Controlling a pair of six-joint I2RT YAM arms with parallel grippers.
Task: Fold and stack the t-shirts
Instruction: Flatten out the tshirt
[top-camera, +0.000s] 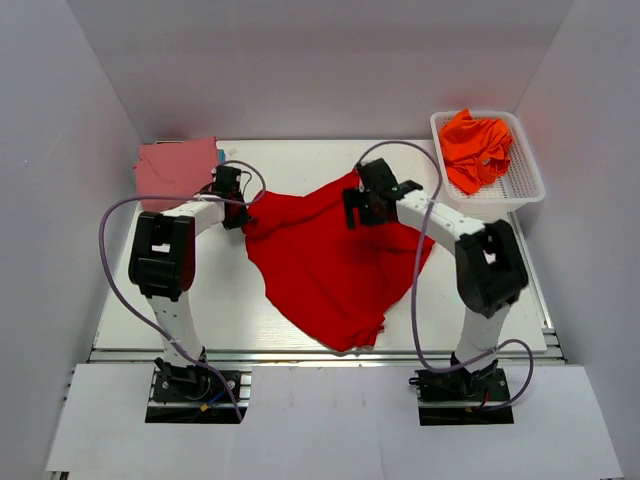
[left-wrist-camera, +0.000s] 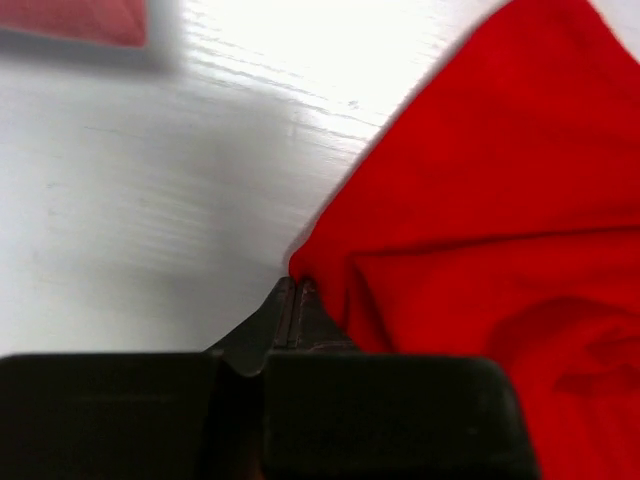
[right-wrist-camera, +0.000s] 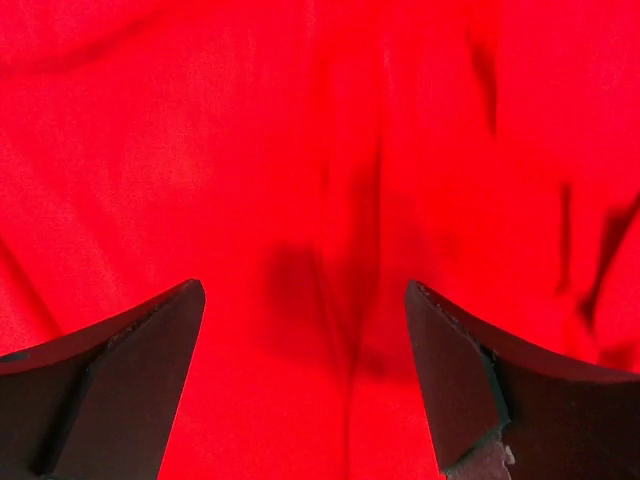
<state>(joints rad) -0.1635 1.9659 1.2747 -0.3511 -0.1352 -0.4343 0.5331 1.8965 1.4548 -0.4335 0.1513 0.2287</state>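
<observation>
A bright red t-shirt (top-camera: 335, 265) lies spread and rumpled across the middle of the white table. My left gripper (top-camera: 238, 213) is at its left corner. In the left wrist view the jaws (left-wrist-camera: 293, 288) are shut, with the tip of that red corner (left-wrist-camera: 470, 200) pinched between them. My right gripper (top-camera: 362, 207) hangs over the shirt's upper edge. The right wrist view shows it open (right-wrist-camera: 305, 300), with red cloth (right-wrist-camera: 320, 150) filling the space between and beyond the fingers. A folded dusty pink t-shirt (top-camera: 175, 172) lies at the back left, with a strip of teal-blue cloth (top-camera: 218, 155) at its right edge.
A white mesh basket (top-camera: 530, 188) at the back right holds crumpled orange t-shirts (top-camera: 478, 148). White walls close in the table at the back and both sides. The red shirt's lower tip reaches the table's front edge (top-camera: 300, 352). Purple cables loop beside both arms.
</observation>
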